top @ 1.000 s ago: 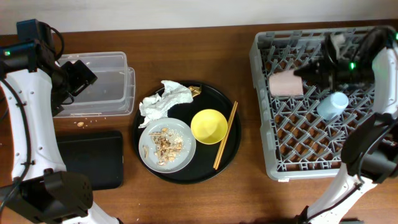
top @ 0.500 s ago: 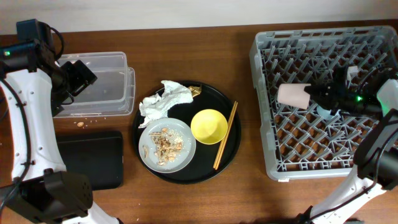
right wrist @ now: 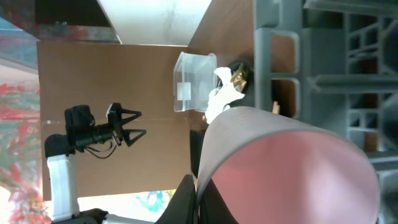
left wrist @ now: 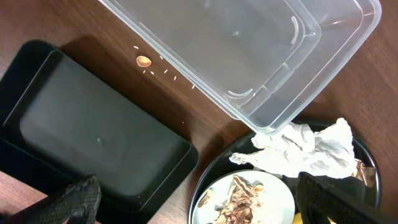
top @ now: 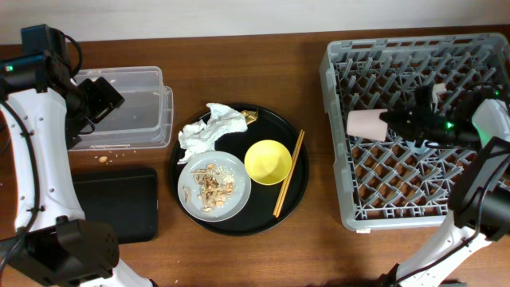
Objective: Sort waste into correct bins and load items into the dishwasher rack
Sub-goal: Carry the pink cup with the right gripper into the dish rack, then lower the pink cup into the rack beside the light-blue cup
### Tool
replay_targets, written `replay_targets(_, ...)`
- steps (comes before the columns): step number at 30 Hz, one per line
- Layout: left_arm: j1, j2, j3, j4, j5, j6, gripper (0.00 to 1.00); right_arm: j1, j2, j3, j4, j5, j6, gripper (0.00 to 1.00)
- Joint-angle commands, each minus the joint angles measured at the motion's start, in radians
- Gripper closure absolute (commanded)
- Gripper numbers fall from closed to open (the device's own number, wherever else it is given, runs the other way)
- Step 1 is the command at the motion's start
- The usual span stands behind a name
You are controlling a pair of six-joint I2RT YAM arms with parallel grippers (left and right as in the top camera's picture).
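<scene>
Brown surface below: your right tool clamps the pink cup sideways over the dishwasher rack, likely to seat it; left tool stands apart.

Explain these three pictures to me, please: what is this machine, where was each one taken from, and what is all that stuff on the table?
It is a robot with two arms at a wooden table. Each arm ends in a two-finger end effector. One picture looks straight down from above. The other two come from small cameras, one on each wrist.

The left end effector hangs open near the clear tub and holds nothing. A shallow black tray lies beside the tub.

In the middle, a round black tray carries a crumpled tissue, a yellow bowl, chopsticks and a grey plate of food scraps.

On the right is a big grey dishwasher rack. The right end effector is pinched shut on a pink cup, held sideways over the rack. That cup fills the right wrist picture.
</scene>
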Motion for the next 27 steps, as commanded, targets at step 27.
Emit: replay_targets(27,0.005,-0.029,0.018,-0.001,-0.007,-0.009,0.01,-0.164,0.043,0.062,-0.091,0.219,0.131,0.66)
